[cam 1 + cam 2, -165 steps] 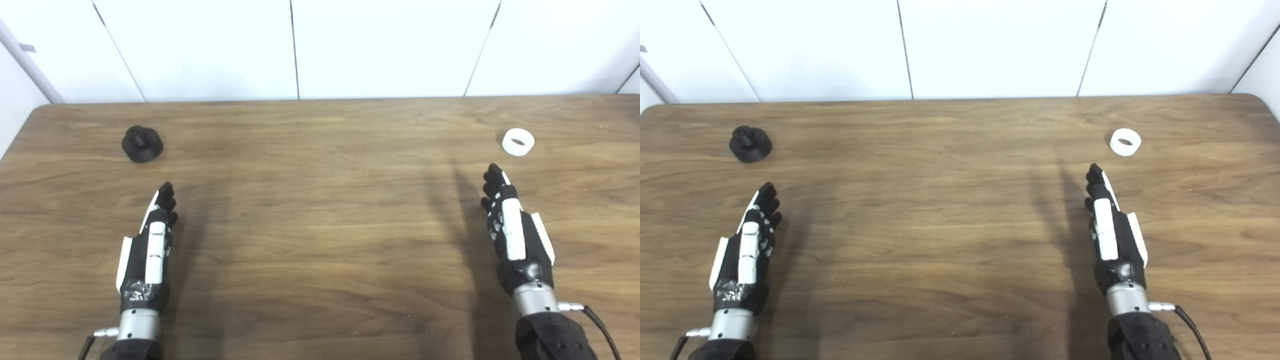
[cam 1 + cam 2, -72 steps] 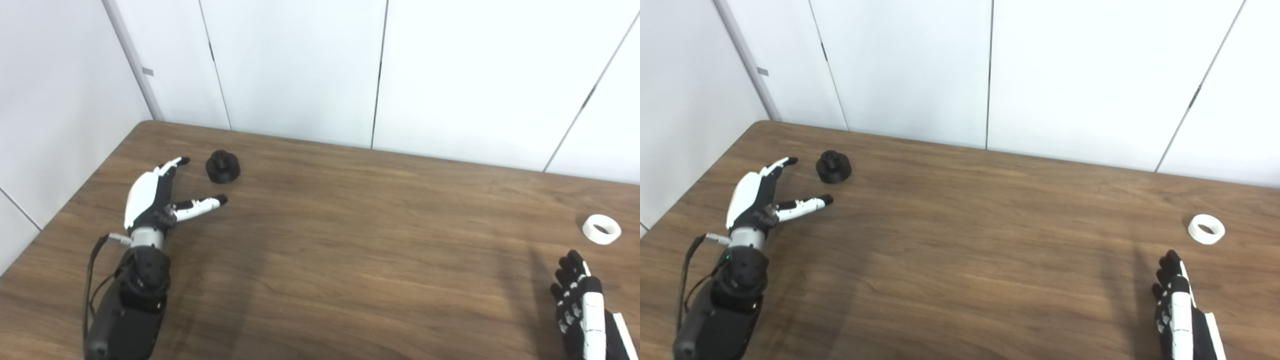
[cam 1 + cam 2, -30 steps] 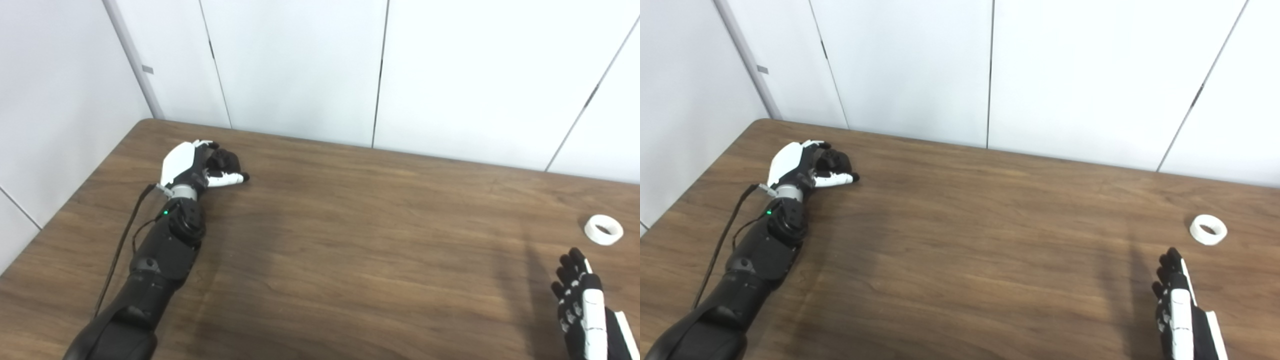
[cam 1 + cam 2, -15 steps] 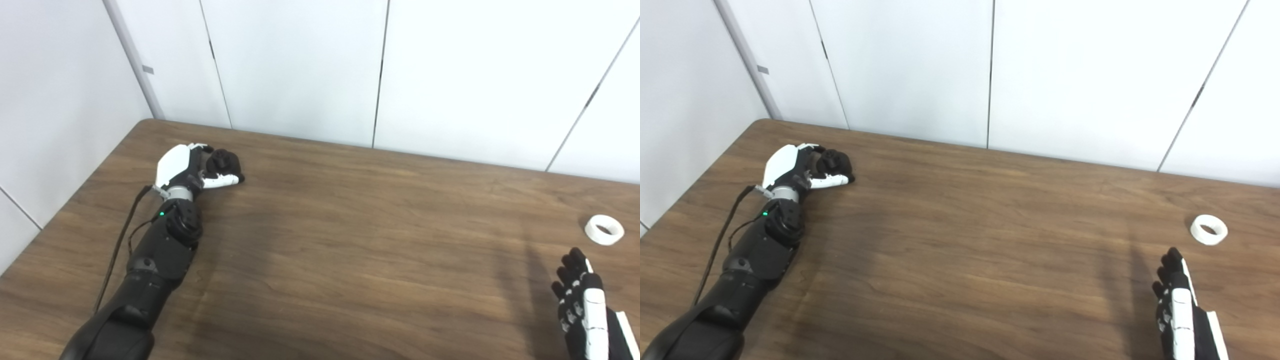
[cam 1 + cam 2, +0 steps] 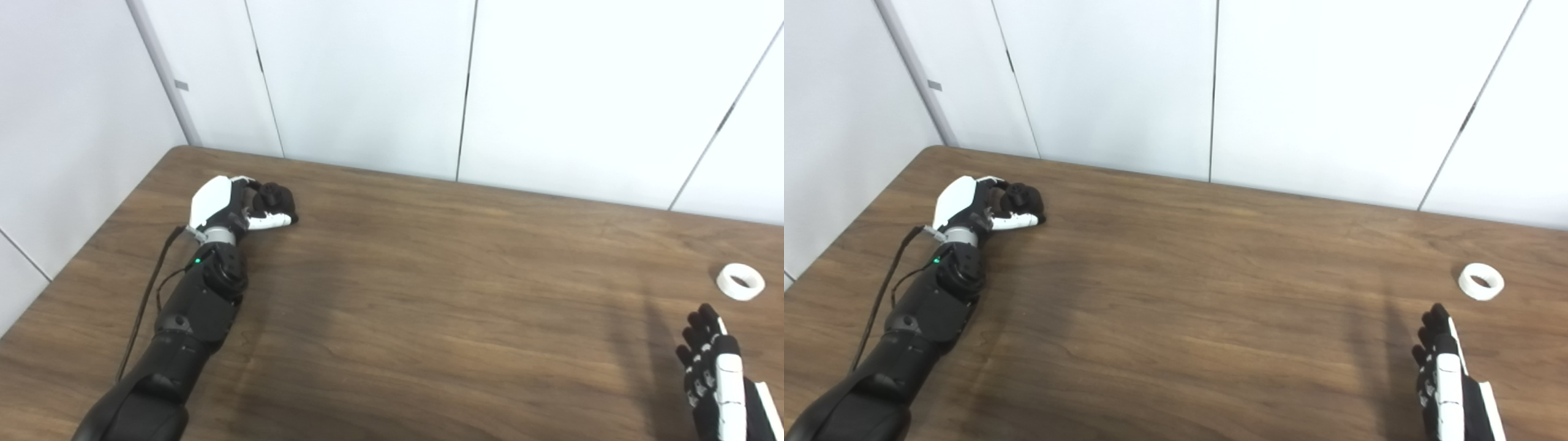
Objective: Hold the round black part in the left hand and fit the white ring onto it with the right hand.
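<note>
The round black part (image 5: 274,197) sits at the far left of the wooden table (image 5: 429,294). My left hand (image 5: 236,205) is open around it, fingers behind and thumb in front; I cannot tell whether it is lifted. The white ring (image 5: 740,281) lies flat at the far right, also in the right eye view (image 5: 1481,281). My right hand (image 5: 716,380) is open and empty at the bottom right, a short way in front of the ring, fingers straight and apart from it.
White wall panels (image 5: 367,79) stand just behind the table's far edge. A second wall (image 5: 67,141) runs along the table's left edge, close to my left arm. A cable (image 5: 147,306) hangs along the left forearm.
My left hand's fingers and thumb have come around the black part and the hand has reached forward and down to it. The right hand and the ring have stayed still.
</note>
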You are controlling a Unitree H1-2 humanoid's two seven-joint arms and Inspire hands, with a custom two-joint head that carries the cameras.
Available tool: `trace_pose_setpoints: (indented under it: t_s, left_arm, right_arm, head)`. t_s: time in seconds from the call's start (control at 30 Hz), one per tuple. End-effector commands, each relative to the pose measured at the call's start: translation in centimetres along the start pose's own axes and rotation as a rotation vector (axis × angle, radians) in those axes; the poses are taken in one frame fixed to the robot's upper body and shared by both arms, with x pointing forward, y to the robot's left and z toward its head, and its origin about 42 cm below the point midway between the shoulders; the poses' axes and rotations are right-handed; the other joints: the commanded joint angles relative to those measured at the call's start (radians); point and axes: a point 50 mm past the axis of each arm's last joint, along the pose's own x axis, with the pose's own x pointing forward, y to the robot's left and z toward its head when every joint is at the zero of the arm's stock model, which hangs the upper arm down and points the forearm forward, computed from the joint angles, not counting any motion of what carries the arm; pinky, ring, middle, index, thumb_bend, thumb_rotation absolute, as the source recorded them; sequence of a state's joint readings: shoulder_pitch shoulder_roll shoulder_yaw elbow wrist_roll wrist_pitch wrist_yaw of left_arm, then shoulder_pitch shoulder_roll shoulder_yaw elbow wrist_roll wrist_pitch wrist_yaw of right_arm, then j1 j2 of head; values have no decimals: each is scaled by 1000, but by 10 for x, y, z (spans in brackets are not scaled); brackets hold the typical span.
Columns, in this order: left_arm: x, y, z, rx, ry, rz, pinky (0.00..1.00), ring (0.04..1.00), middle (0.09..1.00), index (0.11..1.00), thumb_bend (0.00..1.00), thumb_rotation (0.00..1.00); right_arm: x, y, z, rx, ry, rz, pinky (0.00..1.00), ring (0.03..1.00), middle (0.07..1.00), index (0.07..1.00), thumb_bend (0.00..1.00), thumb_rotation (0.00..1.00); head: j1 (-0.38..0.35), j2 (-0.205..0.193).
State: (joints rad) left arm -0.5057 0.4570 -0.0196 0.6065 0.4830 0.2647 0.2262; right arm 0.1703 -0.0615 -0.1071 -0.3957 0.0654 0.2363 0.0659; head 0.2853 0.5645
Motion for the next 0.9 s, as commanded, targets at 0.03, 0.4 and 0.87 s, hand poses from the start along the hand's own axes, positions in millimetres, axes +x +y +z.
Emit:
trace_pose_setpoints:
  t_s: [0.03, 0.4, 0.87]
  left_arm:
    - [13, 26, 18, -13, -60, 74, 1000, 971, 896, 741, 961, 317]
    - [13, 22, 20, -29, -55, 77, 1000, 958, 875, 692, 950, 287]
    - [10, 20, 16, -22, -97, 139, 1000, 884, 760, 482, 522, 46]
  right_arm:
    - [-13, -6, 4, -25, -14, -6, 1000, 1000, 986, 993, 320, 1000]
    - [-13, -7, 5, -28, -15, -7, 1000, 1000, 985, 992, 335, 1000]
    - [-12, -8, 4, -28, -16, -6, 1000, 1000, 991, 997, 321, 1000]
  head:
    - [-2, 2]
    - [-3, 4]
    - [0, 10]
